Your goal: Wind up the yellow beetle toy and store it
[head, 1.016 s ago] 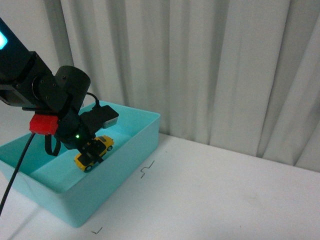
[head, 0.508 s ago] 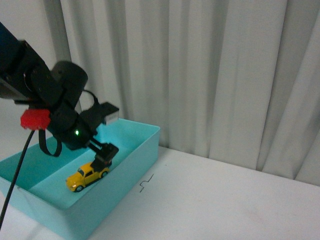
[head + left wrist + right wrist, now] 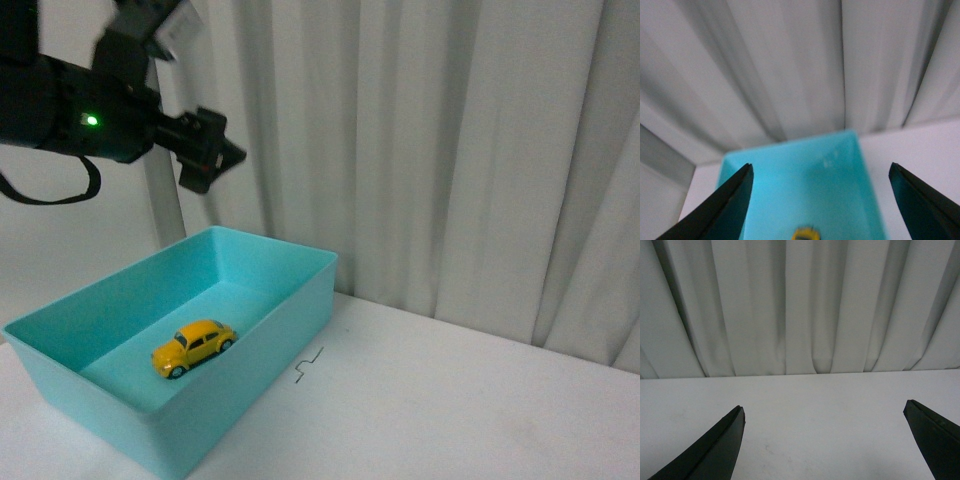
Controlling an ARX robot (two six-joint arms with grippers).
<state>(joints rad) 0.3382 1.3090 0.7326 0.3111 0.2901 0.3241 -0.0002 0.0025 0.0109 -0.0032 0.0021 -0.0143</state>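
The yellow beetle toy (image 3: 193,347) lies on the floor of the turquoise box (image 3: 290,300) at the left of the front view, on its wheels and apart from the walls. My left gripper (image 3: 215,153) is open and empty, raised well above the box in front of the curtain. In the left wrist view its black fingertips (image 3: 730,200) frame the box (image 3: 840,170), and only the top of the toy (image 3: 806,234) shows at the frame's lower edge. My right gripper (image 3: 822,440) is open and empty over bare white table; it is out of the front view.
The box stands on a white table (image 3: 480,400) with a small black mark (image 3: 309,363) just beside its right wall. Grey-white curtains (image 3: 420,140) hang close behind the table along its whole back edge.
My left gripper let go of the toy inside the box, then rose up and out of it. The toy now lies free on the box floor.
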